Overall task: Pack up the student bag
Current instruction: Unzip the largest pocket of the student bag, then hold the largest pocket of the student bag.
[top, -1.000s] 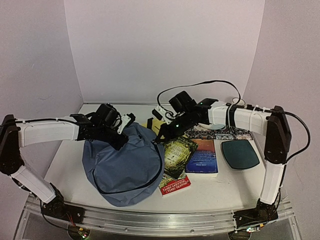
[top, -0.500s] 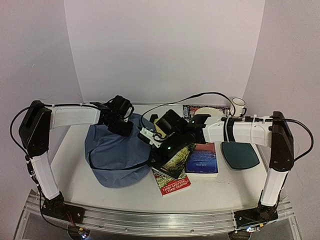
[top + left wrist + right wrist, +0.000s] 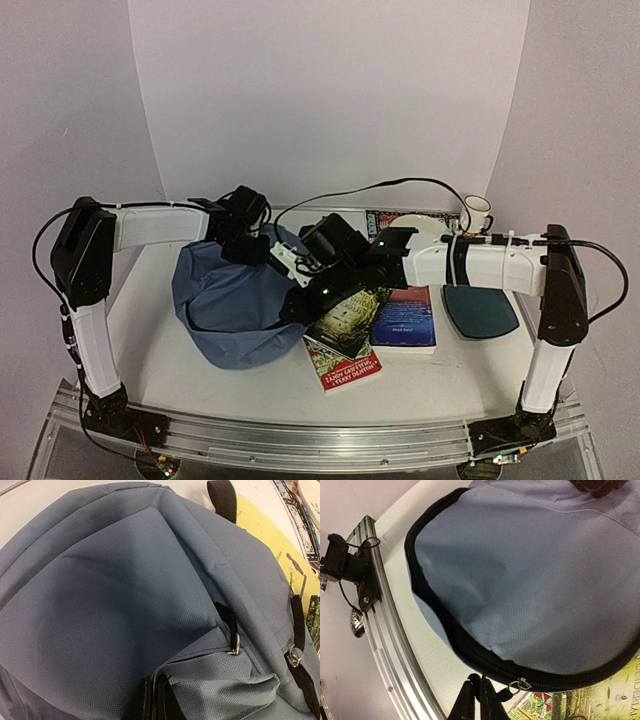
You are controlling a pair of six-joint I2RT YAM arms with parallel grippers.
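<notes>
Bare desk [image 3: 150, 350] at far left. Left tool [image 3: 256, 248] down on back-top of student bag [image 3: 235, 310]; closed, pinching a raised fold of blue fabric, per left wrist view [image 3: 154, 697].

Containers, 2:
- Student bag: slumped on left-centre of desk, nearer back than front, right edge touching the books. Dark zip band round the rim, zip slider [image 3: 521, 684] at the edge nearest right tool. Inside not visible, so contents can't be told.
- White mug [image 3: 478, 212]: upright, back right, well apart from bag. Inside not visible.

Right tool [image 3: 292, 305] at bag's right rim, low, just beside the zip. Fingers [image 3: 466, 700] pressed all but together, dark pull tab gripped between them, showing on both sides.

Count, going right:
- 1 bag.
- 1 yellow flat item [image 3: 270, 555], partly under bag's far side, black strap across its corner.
- 1 green book [image 3: 350, 318] w/ red strip at near end; single vol. or 2 stacked, can't tell. Touches bag.
- 1 blue book [image 3: 405, 318], just beside green one, edges touching.
- 1 patterned flat item [image 3: 395, 222] at back, partly hidden by right arm.
- 1 teal oval pad [image 3: 480, 308], near blue book, apart from it.
- 1 mug.
</notes>
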